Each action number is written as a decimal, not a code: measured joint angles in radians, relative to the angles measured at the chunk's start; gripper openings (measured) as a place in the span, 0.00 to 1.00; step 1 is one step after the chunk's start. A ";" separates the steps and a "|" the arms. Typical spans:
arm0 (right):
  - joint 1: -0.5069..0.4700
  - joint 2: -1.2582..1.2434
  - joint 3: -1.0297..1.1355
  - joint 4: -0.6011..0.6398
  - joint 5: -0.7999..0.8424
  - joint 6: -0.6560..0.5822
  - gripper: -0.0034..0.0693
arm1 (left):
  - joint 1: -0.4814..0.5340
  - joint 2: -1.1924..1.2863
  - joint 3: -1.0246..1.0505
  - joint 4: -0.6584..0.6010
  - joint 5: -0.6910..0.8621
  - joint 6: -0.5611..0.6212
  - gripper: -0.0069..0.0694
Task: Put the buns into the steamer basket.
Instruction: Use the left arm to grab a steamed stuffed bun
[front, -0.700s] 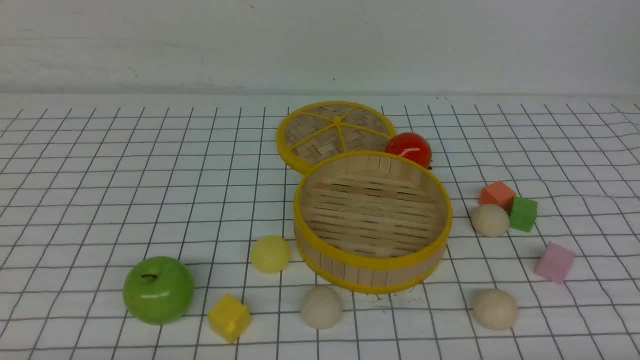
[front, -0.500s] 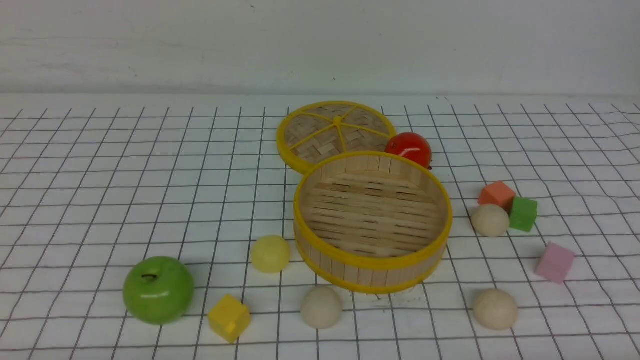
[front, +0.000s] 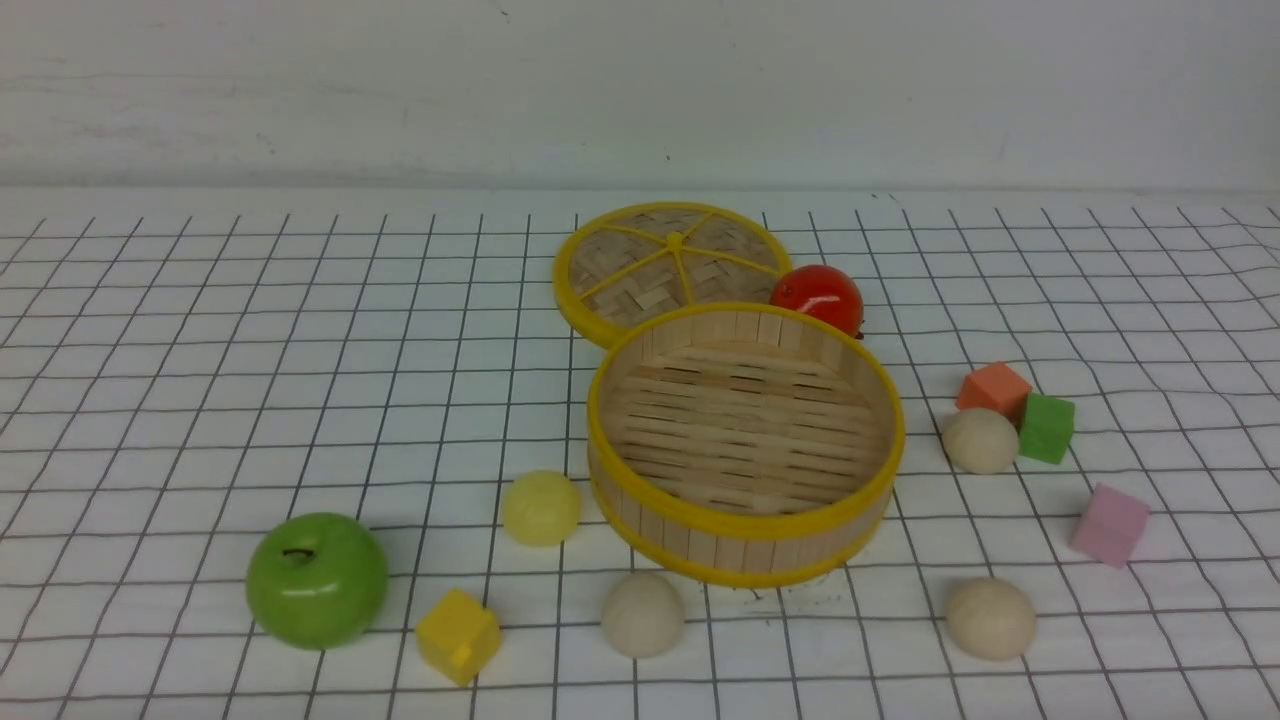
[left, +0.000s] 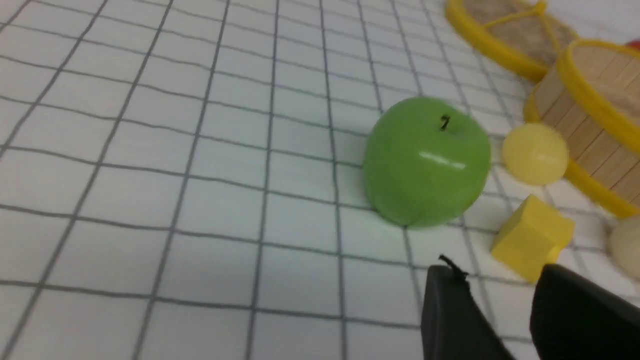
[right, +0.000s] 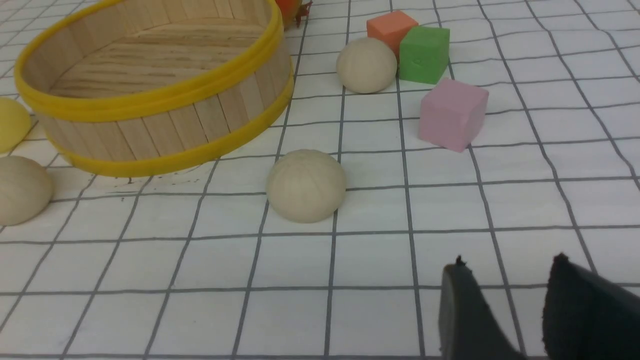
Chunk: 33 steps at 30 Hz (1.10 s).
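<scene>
The steamer basket (front: 745, 520) stands mid-table with nothing in it, seen also in the right wrist view (right: 150, 100) and the left wrist view (left: 585, 115). A pale yellow bun (front: 541, 508) lies at its left side. Cream buns rest in front of it (front: 643, 614), at front right (front: 991, 619) and to its right (front: 980, 440). Neither gripper shows in the front view. My left gripper (left: 500, 280) is open over bare cloth near the yellow cube. My right gripper (right: 507, 265) is open, short of the front-right bun (right: 306, 186). Both hold nothing.
A green apple (front: 317, 580) and a yellow cube (front: 458, 636) sit front left. The woven lid (front: 672, 266) and a red ball (front: 817, 296) lie behind the basket. Orange (front: 993, 388), green (front: 1046, 428) and pink (front: 1110, 525) cubes stand at the right.
</scene>
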 joint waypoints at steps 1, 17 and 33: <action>0.000 0.000 0.000 0.000 0.000 0.000 0.38 | 0.000 0.000 0.000 -0.044 -0.026 -0.011 0.40; 0.000 0.000 0.000 0.000 0.000 0.000 0.38 | 0.000 0.088 -0.272 -0.489 -0.009 0.023 0.20; 0.000 0.000 0.000 0.000 0.000 0.000 0.38 | -0.015 1.091 -0.842 -0.267 0.552 0.239 0.07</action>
